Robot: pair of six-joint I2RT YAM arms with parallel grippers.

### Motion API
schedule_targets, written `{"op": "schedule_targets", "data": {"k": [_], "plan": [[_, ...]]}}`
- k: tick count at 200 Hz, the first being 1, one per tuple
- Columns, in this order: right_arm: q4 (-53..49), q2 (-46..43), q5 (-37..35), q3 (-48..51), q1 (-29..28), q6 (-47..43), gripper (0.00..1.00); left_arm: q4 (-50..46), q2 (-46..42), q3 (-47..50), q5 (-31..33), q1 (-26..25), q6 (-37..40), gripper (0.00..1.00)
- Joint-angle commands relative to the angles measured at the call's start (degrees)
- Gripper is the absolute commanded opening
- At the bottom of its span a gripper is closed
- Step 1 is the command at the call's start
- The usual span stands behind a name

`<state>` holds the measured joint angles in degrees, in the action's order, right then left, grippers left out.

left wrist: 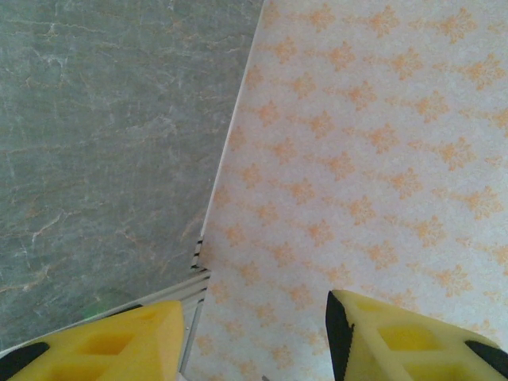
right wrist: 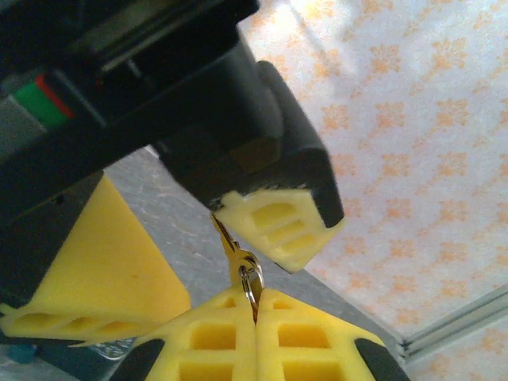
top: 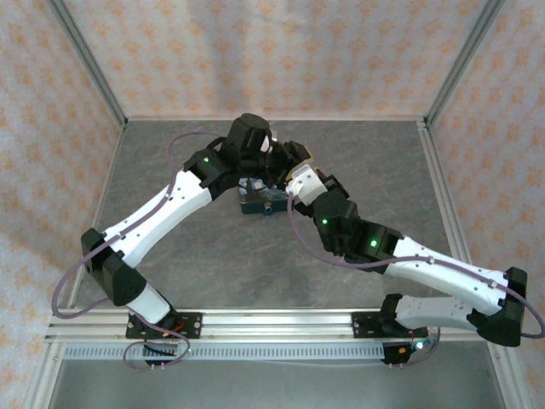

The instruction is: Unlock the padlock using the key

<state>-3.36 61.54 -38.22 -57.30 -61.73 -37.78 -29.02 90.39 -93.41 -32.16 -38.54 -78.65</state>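
Observation:
The key [right wrist: 235,255], a small brass-toned blade on a silvery ring, stands up out of my right gripper [right wrist: 255,300], which is shut on its ring end. Its tip reaches the underside of one yellow finger [right wrist: 278,225] of my left gripper; the other left finger [right wrist: 103,270] stands well to the left. In the left wrist view my left gripper [left wrist: 255,317] is open, facing the wall, with nothing between its fingers. From above, both grippers meet at mid-table, left [top: 300,158] and right [top: 289,173], just above the dark blue tin [top: 259,202]. I cannot make out the padlock.
Grey stone-look table [top: 366,170] with aluminium frame posts [top: 451,77] and orange-patterned walls [top: 281,51] on three sides. A rail [top: 281,328] runs along the near edge at the arm bases. The table's far corner [left wrist: 198,266] lies well beyond the left fingers.

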Motion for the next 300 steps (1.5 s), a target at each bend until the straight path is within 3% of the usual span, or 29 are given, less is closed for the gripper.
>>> {"op": "schedule_targets", "data": {"k": [1,44,70,115,131,156,204,221,239,265,300], "plan": [[3.8,0.3,-4.9,1.6,-0.5,-5.8,0.00,-0.8,0.3,-1.3,-0.3,-0.2,-0.7,0.55],[5.4,0.4,-5.7,2.6,-0.4,-8.7,0.00,-0.7,0.4,-1.5,-0.1,0.0,-0.7,0.54],[6.4,1.1,-6.2,3.2,-0.5,-10.8,0.00,-1.1,0.7,-1.5,-0.3,0.0,-0.7,0.44],[8.2,1.8,-7.3,4.7,-0.5,-14.1,0.00,-1.4,0.4,-0.9,-0.2,0.1,-0.5,0.43],[8.6,1.8,-7.7,4.8,-0.4,-14.8,0.00,-1.2,0.4,-0.6,-0.3,0.2,-0.4,0.32],[10.0,1.5,-8.2,5.3,-1.2,-17.0,0.00,-1.2,0.4,-0.3,-0.4,0.3,-0.4,0.29],[11.8,1.6,-8.8,6.0,-2.5,-18.8,0.00,-0.8,0.3,0.7,-0.4,0.4,-0.3,0.02],[10.4,1.0,-8.3,5.4,-2.6,-16.8,0.00,-0.5,0.3,1.0,-0.5,0.6,-0.1,0.00],[6.2,-0.2,-7.1,3.9,-2.6,-11.9,0.11,0.1,0.1,1.5,-0.4,0.8,0.2,0.00],[-1.8,-3.2,-4.7,1.9,-2.6,-1.9,0.40,0.3,-0.6,2.0,0.7,1.5,2.3,0.00],[-10.5,-7.7,-1.6,-0.1,-2.6,9.9,0.48,0.9,-1.9,2.6,2.5,3.2,6.0,0.00]]}}
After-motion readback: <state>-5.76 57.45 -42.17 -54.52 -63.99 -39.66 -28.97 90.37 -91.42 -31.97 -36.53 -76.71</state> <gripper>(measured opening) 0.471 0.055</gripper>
